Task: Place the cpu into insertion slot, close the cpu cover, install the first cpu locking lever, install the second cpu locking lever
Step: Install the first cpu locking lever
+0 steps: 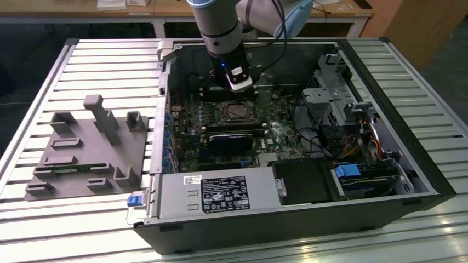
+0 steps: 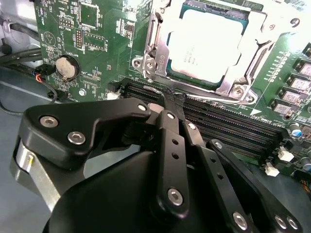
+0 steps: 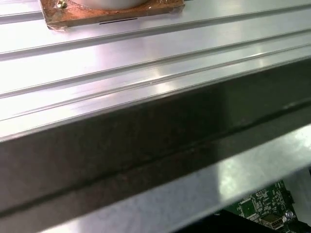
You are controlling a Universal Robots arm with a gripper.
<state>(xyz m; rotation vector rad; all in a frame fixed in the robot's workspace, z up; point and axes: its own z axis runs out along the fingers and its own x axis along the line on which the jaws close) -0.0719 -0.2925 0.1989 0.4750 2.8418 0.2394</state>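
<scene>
- Reaches straight down with the arm [image 1: 219, 33] into the open computer case [image 1: 292, 222].
- Holds the pincer [image 2: 171, 103] pressed together by the memory slots [image 2: 233, 131], beside the insertion slot [image 1: 222, 112].
- Shows the cpu [image 2: 209, 43] seated there under the lowered cpu cover [image 2: 255, 34].

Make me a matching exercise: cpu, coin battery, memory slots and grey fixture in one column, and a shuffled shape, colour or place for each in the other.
1. cpu
2. coin battery
3. memory slots
4. grey fixture

A. grey, on the table outside the case
B. long, black
C. round, silvery
D. square, framed by the cover

Pairs: 1-D, 2-C, 3-B, 4-A
</scene>
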